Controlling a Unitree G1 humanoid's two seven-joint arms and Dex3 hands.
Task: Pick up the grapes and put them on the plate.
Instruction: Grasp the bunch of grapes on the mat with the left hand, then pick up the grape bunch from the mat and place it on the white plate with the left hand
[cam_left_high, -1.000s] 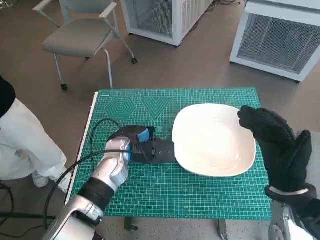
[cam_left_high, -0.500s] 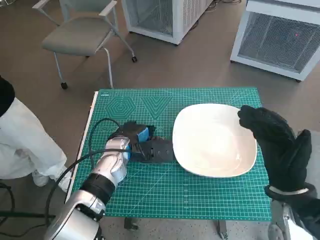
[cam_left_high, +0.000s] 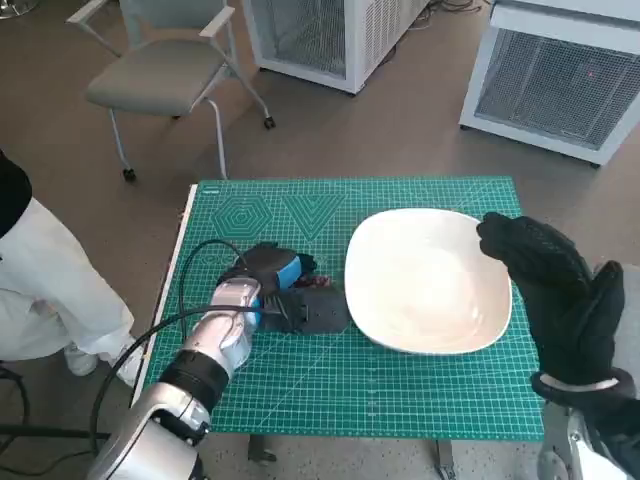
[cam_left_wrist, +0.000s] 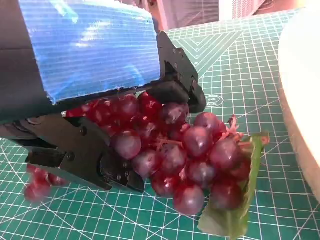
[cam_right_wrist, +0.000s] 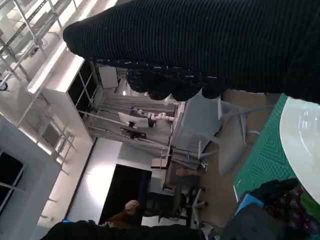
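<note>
Grasping is the step in hand: left hand (cam_left_high: 290, 300), at centre left, closes black fingers (cam_left_wrist: 107, 167) around the dark red grapes (cam_left_wrist: 175, 150) beside the white plate (cam_left_high: 425, 280), next needing lift and carry rightward.

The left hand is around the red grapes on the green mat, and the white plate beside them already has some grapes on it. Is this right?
Not quite. The plate has nothing on it, as the head view shows. The rest holds: the left hand is around the red grapes on the green mat, beside the plate.
</note>
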